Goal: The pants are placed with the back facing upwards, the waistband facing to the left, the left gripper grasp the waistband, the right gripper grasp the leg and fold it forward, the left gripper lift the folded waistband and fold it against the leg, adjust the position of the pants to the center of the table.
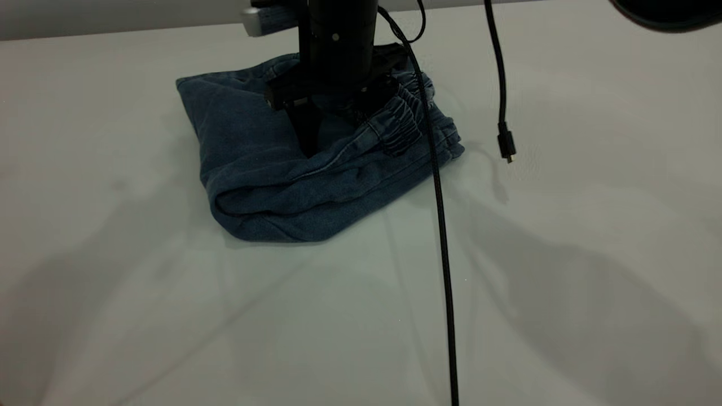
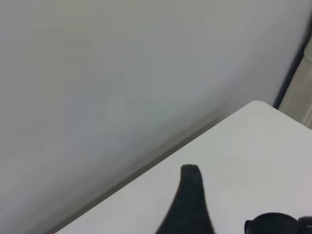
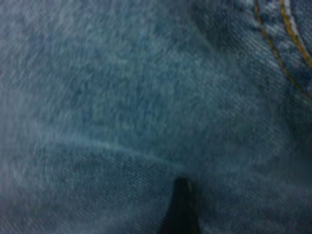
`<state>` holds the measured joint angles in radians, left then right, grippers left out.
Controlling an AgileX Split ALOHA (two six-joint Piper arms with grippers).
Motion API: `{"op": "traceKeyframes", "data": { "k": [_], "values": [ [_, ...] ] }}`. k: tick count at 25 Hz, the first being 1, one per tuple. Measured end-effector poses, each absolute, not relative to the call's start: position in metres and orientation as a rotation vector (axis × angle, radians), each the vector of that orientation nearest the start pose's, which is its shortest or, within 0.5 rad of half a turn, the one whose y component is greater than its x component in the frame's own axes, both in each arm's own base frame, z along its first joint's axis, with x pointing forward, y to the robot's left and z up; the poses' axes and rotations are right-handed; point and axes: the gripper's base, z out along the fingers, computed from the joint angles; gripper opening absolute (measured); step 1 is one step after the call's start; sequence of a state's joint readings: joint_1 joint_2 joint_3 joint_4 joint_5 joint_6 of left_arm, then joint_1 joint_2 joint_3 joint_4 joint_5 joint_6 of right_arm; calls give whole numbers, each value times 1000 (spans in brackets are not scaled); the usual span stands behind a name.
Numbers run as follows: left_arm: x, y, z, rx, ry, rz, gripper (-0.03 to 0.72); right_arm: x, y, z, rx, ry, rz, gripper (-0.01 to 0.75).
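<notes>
White bench, plain wall behind | pants [image 1: 271, 186] folded in a bundle near far edge, waistband [image 1: 403, 118] on top | right gripper [image 1: 321, 121] pressing down on denim, open or closed: cannot tell | left gripper [image 2: 189, 195] off over bare bench, grip unclear | likely centring step: keep pressure flat, drag slowly so layers don't slip.

Saw a thin black cable [image 1: 498, 67] hanging straight down from the upper edge of the exterior view, ending in a small plug [image 1: 507, 145] that dangled free. Noted a thicker black cable [image 1: 443, 254] just beside it, curving at the top and running down to the lower edge. Caught a dark rounded shape [image 1: 665, 14] in the upper right corner, too cropped to identify. Found a plain grey wall [image 2: 97, 87] in the left wrist view.
</notes>
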<state>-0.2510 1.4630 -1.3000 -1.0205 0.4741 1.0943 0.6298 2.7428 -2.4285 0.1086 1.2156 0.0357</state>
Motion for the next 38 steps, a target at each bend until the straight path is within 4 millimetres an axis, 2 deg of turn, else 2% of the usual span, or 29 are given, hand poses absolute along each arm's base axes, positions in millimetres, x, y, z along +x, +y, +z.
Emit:
{"op": "traceKeyframes", "data": {
  "k": [8, 13, 17, 23, 29, 33, 36, 38],
  "values": [
    [319, -118, 383, 618, 1803, -464, 531, 428, 323, 70, -467, 3034, 226, 475],
    [319, -118, 383, 615, 1804, -467, 519, 428, 321, 70, -353, 3056, 217, 469],
    [320, -118, 383, 613, 1804, -467, 519, 434, 311, 69, -264, 3071, 196, 468],
    [320, -118, 383, 609, 1803, -465, 519, 450, 281, 68, -92, 3103, 205, 467],
    [320, -118, 384, 603, 1802, -467, 519, 452, 278, 69, -20, 3125, 287, 467],
    [320, -118, 384, 603, 1802, -466, 519, 451, 282, 86, -45, 3104, 340, 467],
    [320, -118, 384, 603, 1802, -466, 518, 454, 281, 121, -89, 3027, 342, 467],
    [320, -118, 384, 603, 1802, -466, 518, 455, 278, 151, -154, 2954, 323, 467]
  ]
}}
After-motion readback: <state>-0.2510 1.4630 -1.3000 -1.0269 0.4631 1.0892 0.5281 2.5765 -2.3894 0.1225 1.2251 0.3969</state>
